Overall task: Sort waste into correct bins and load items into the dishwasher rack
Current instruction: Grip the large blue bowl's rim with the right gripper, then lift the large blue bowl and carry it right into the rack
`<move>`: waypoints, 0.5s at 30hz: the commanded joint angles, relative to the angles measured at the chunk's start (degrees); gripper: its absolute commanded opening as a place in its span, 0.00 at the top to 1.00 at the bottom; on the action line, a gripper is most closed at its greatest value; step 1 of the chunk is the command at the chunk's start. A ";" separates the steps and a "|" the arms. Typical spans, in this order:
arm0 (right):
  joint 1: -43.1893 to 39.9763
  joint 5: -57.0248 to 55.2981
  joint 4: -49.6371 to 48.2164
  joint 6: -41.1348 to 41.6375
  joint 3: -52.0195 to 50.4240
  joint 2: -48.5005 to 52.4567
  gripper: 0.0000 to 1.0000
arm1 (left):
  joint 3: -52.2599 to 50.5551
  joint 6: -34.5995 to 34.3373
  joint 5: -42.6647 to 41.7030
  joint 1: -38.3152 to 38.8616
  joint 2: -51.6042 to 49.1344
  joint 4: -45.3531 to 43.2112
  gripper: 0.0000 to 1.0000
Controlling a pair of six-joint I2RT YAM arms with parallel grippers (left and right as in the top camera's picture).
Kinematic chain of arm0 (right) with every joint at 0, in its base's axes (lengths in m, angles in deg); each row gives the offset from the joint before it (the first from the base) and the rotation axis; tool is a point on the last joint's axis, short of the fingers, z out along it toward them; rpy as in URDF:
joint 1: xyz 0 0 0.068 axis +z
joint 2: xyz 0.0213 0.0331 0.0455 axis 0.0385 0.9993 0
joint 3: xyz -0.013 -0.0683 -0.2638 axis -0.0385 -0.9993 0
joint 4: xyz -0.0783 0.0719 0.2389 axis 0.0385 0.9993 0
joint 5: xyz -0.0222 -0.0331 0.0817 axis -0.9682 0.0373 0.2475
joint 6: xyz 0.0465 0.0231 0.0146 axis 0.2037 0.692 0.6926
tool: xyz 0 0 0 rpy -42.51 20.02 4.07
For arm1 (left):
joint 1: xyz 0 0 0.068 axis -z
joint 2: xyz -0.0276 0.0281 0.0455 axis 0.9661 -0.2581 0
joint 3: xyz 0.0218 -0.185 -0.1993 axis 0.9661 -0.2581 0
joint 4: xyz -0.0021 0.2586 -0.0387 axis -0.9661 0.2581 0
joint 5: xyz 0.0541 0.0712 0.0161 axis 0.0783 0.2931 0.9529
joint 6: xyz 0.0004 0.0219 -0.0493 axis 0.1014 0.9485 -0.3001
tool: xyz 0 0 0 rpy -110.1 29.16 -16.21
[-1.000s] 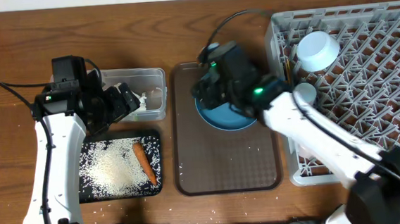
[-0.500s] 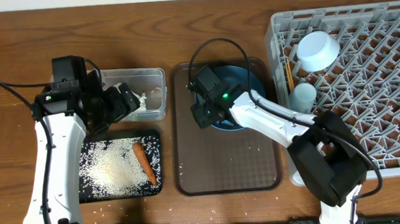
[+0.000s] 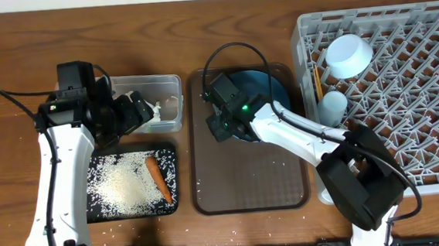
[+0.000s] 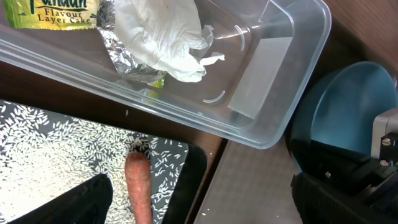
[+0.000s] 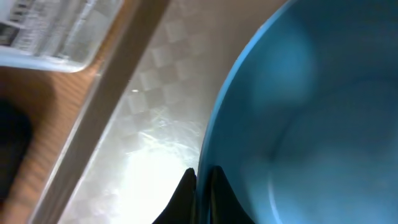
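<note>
Right gripper [image 5: 200, 186] just clamped the rim of the large blue round bowl [image 5: 298, 124]; I'd lift it now. Left gripper [image 3: 131, 114] gaping.

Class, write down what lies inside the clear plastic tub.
Inside the clear tub lie a crumpled white tissue and a green snack wrapper. The tissue hides part of it.

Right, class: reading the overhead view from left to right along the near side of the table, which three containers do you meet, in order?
Black tray → brown tray → rack.
</note>
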 commanded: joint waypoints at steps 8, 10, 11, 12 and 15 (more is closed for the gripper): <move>-1.38 17.11 1.51 0.61 -0.04 -9.60 0.99 | 0.26 0.57 0.55 -0.22 -0.02 0.17 0.06; -1.99 18.78 2.43 0.61 -0.04 -11.91 0.99 | 0.26 0.57 0.55 -0.24 -0.02 0.17 0.06; -2.40 19.89 2.91 0.61 -0.04 -13.09 0.99 | 0.26 0.57 0.55 -0.22 -0.02 0.17 0.06; -2.91 21.11 3.50 0.61 -0.04 -14.25 0.99 | 0.26 0.57 0.55 -0.22 -0.02 0.17 0.06; -5.92 26.47 5.42 0.57 -0.04 -17.35 0.99 | 0.26 0.57 0.55 -0.24 -0.02 0.17 0.06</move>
